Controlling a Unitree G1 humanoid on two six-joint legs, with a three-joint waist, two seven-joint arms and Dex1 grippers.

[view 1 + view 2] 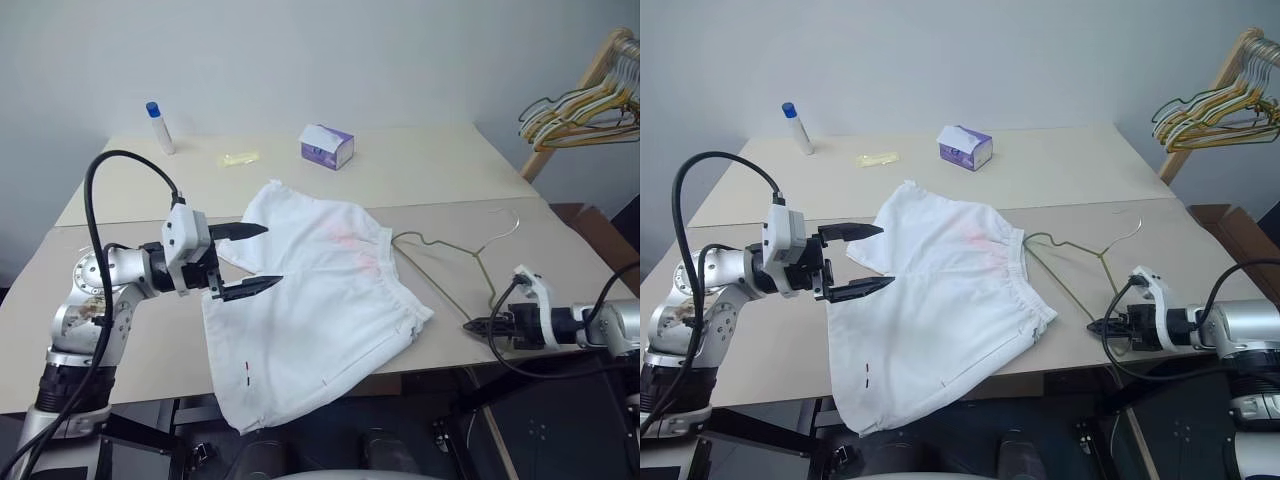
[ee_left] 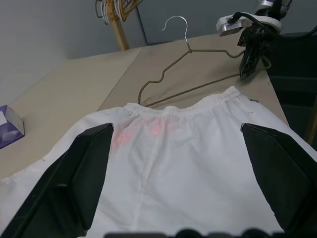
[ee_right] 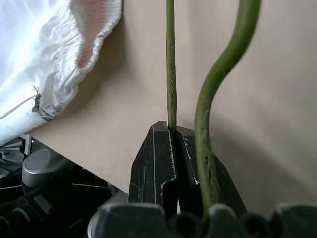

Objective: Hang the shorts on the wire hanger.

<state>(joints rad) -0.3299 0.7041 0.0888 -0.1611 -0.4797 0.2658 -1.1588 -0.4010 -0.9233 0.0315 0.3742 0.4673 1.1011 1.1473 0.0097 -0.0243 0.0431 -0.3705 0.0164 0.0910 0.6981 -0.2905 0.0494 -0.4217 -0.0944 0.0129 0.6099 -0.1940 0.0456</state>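
My left end effector (image 1: 247,260) is wide open above the shorts (image 1: 315,310), holding nothing. The shorts lie mid-frame on the surface (image 1: 430,170). My right end effector (image 3: 171,134), lower right, pinches the wire hanger (image 1: 455,262) just beside the shorts.

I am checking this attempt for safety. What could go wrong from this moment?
The right claw is shut on one thin wire of the wire hanger, near the table edge; the wire could twist or slip when lifted. Part of the hanger lies right at the waistband of the shorts, so pulling may drag them. The shorts already hang over the front edge and could slide off. The left claw is open above them, holding nothing.
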